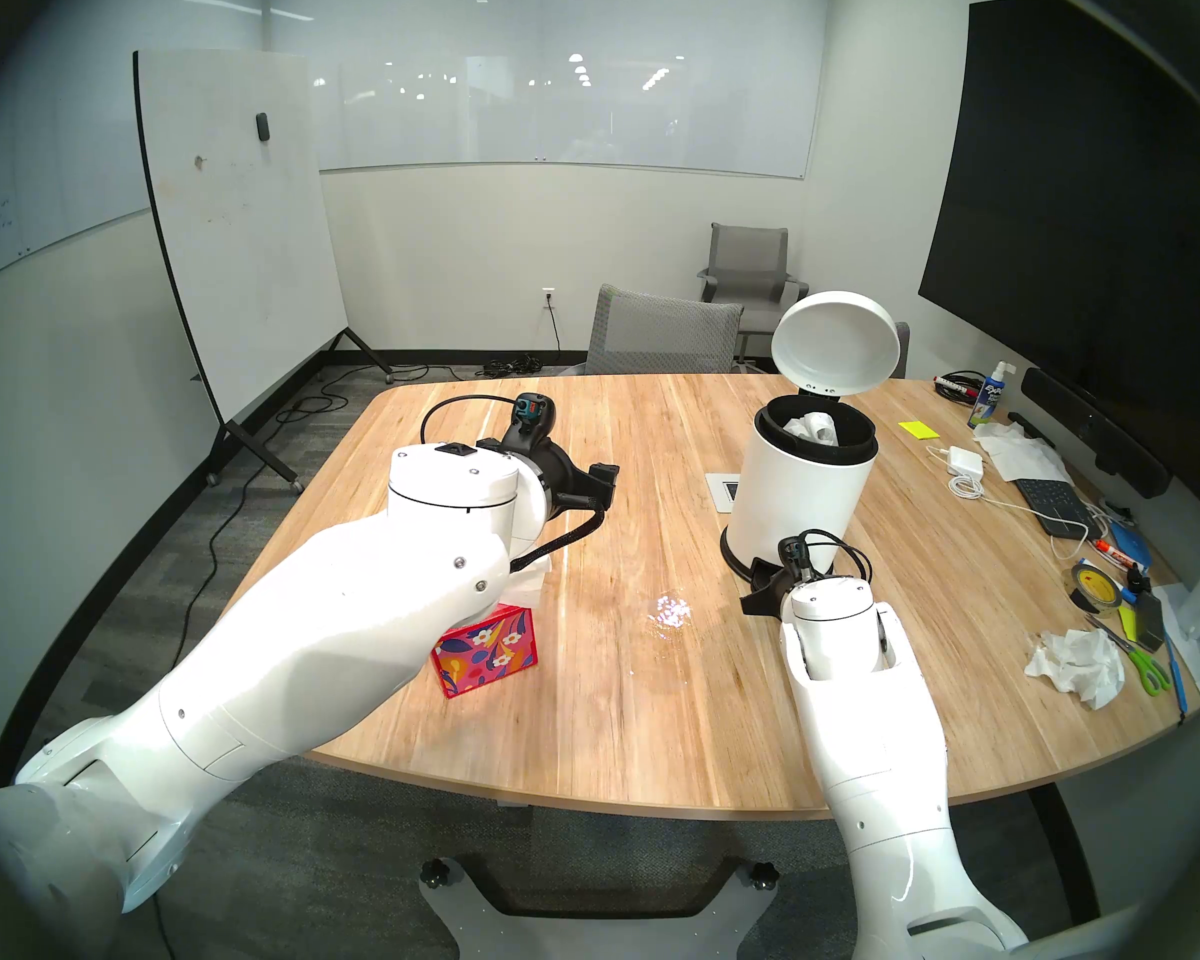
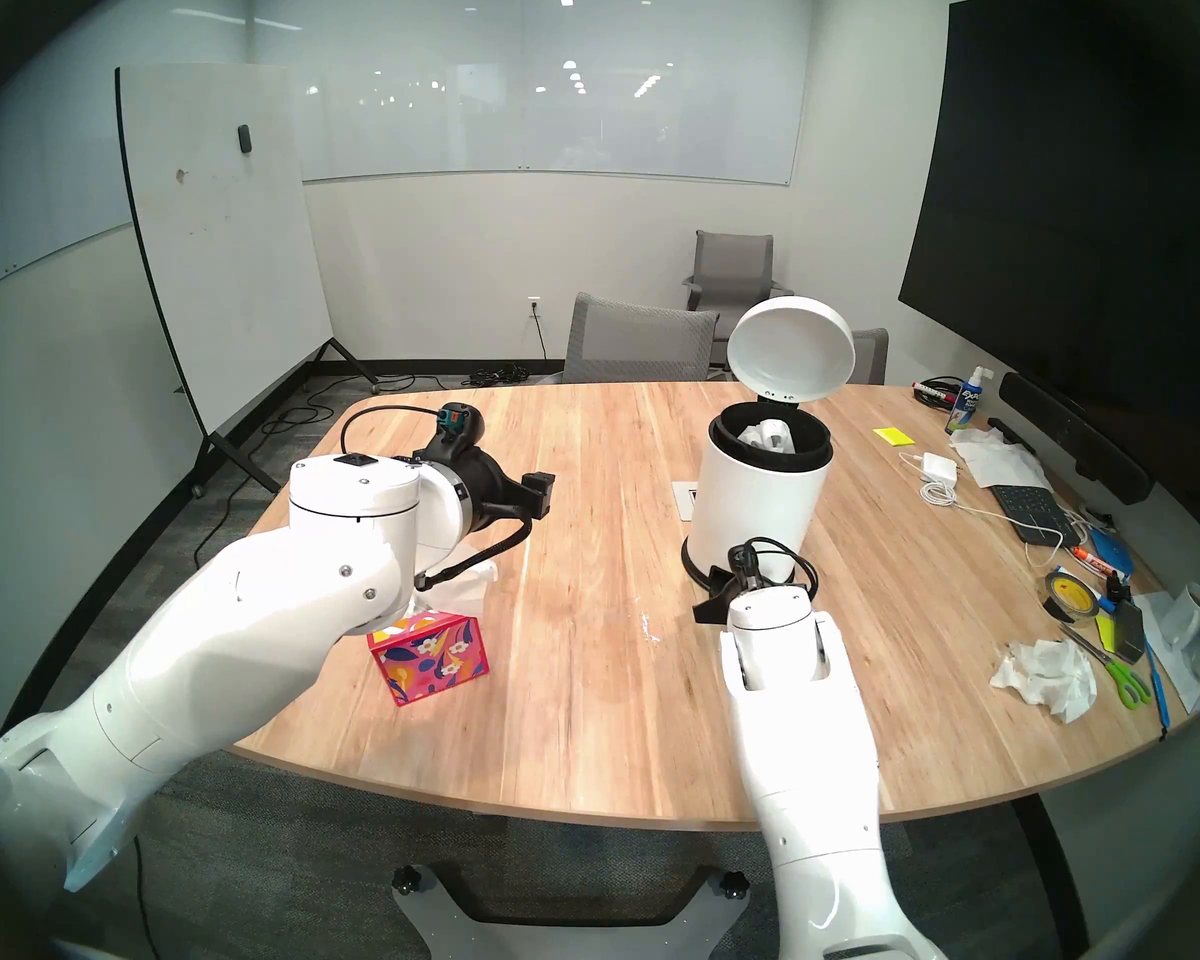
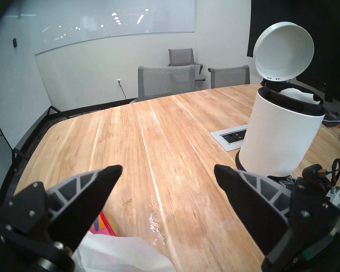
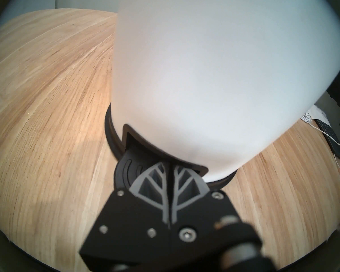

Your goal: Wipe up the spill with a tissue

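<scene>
Hovering w/ jaws wide & empty, left gripper [image 3: 168, 175] risks snagging several sheets: tissue [image 3: 124, 254] sits below/behind its tips, spill [image 3: 157, 232] just beyond; right gripper [image 4: 168, 167], shut on pedal [image 4: 128, 165], may slip.

My left arm [image 1: 292, 633] covers part of the red floral box [image 1: 493, 650] and the tissue [image 1: 531, 577] standing out of it, and in my left wrist view the tissue [image 3: 126, 254] and the box [image 3: 104, 224] are cut by the bottom edge. My right gripper [image 4: 168, 167] presses on the bin pedal [image 4: 130, 167], but its fingertips hide under the white bin [image 4: 185, 69], whose top leaves the picture. The spill [image 1: 670, 612] shows only as glints, so I cannot tell its border.
</scene>
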